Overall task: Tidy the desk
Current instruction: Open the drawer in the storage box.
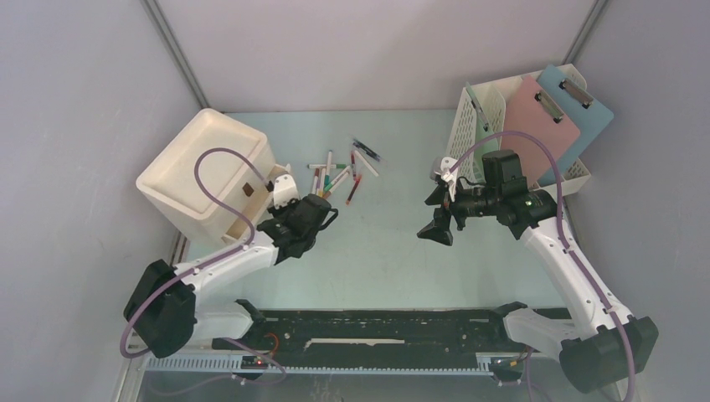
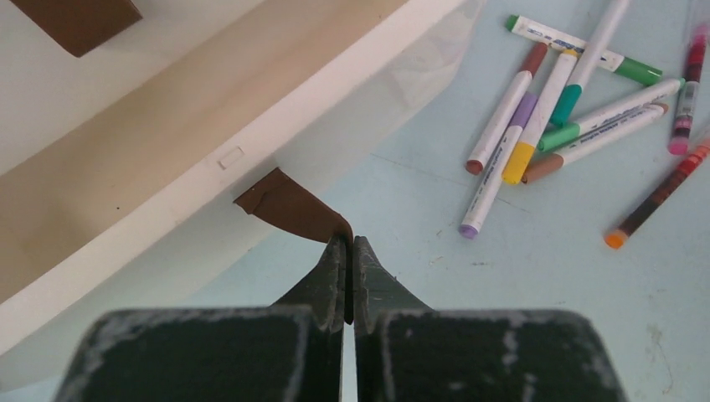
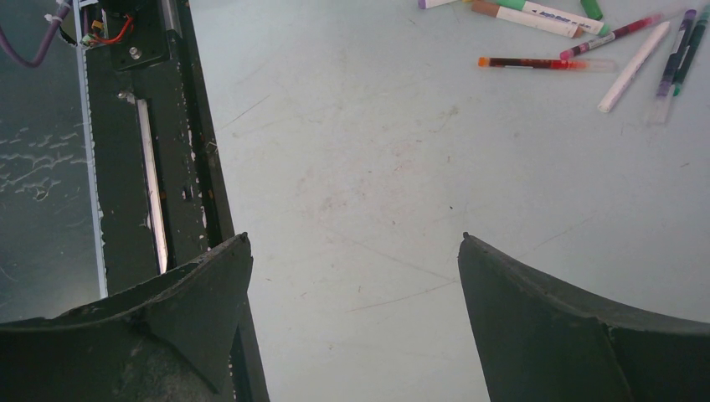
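Mint-green desk [image 1: 377, 251]: markers [image 1: 342, 176] are strewn ahead-right of the closed left gripper [image 2: 350, 243], nearer than the wide-spread right gripper [image 3: 356, 243].

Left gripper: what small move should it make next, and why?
Probably open and let go of the brown pull tab, as the white bin's drawer is already pulled out. The left gripper is shut, and the tab's corner seems pinched at its tips, low against the bin's outer wall. A second brown piece sits on the bin's outer side wall.
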You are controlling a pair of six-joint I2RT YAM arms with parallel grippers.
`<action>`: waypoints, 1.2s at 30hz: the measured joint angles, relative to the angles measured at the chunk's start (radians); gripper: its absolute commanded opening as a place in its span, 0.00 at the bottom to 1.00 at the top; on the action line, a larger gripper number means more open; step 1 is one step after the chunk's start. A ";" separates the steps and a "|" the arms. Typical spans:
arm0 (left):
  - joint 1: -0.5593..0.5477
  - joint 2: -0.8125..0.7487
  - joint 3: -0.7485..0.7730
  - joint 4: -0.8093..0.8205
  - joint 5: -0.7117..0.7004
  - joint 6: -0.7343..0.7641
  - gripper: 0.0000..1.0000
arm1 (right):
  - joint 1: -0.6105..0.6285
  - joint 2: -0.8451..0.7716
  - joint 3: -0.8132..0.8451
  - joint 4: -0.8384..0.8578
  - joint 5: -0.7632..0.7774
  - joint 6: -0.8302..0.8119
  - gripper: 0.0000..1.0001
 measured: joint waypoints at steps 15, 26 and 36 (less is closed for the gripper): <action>-0.083 -0.062 0.000 -0.026 0.103 0.039 0.35 | 0.000 0.000 0.000 0.000 0.000 0.000 1.00; -0.109 -0.167 -0.058 0.239 0.599 0.279 0.84 | 0.000 0.000 0.000 0.000 0.000 0.000 1.00; -0.109 -0.163 -0.056 0.356 0.809 0.394 0.96 | 0.000 0.000 0.000 0.000 0.004 0.000 1.00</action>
